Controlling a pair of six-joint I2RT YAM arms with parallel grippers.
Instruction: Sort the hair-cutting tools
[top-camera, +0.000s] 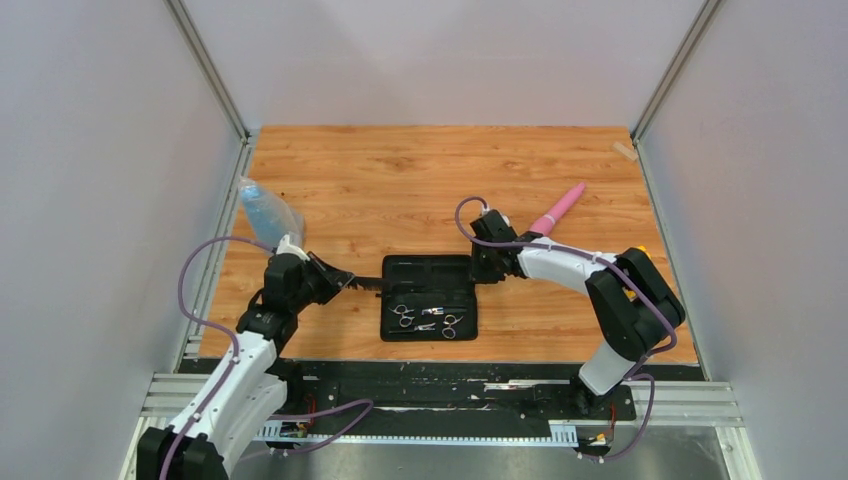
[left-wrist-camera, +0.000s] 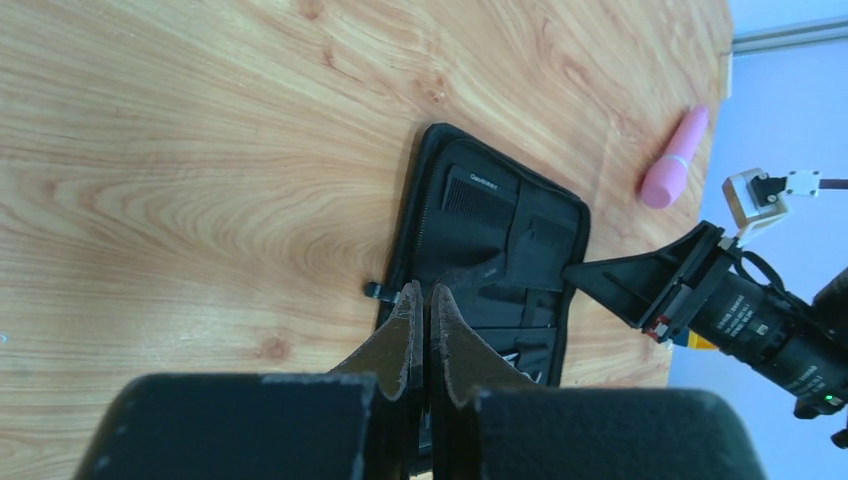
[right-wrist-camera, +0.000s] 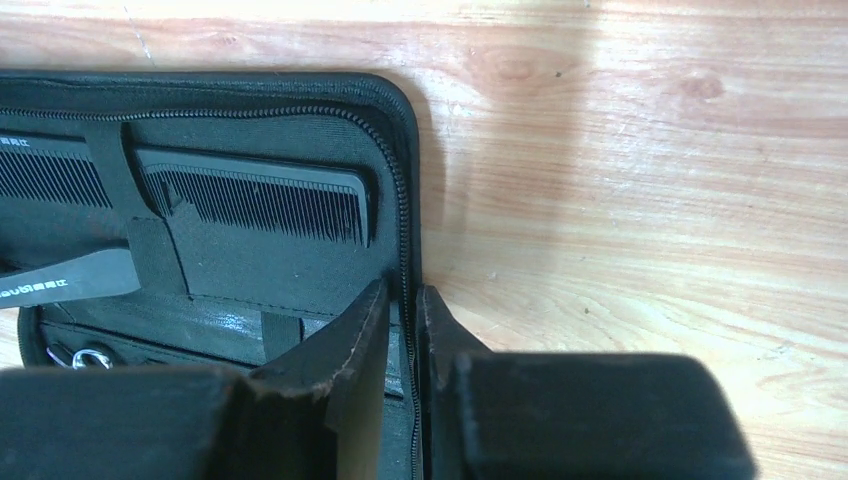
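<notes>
- Right gripper nips the zip rim of an open black fabric zip case: one finger inside the rim, one outside, jaws apparently clamped on it.
- Left gripper, jaws pressed together, is held above the table, short of the case's opposite edge, w/ a black comb reaching from its jaws to the case.
- Two slim black plastic combs sit tucked into a pocket & strap just ahead of the right gripper's tips, on its inner-finger side.
- Two small silver metal scissors lie in the other half of the case, back toward the right gripper's wrist. Only one ring handle peeps into that wrist view.
- Handling, prob.: combs are light, thin, smooth & slightly springy. Best taken across the solid spine, not the teeth, then slid out of the pocket.
- Scissors prob. stiff, heavier, w/ slick steel that's apt to swivel. A grip near the pivot looks safer than the rings.
- Case looks soft & floppy, so a rim pinch could lift or drag it, contents incl.
</notes>
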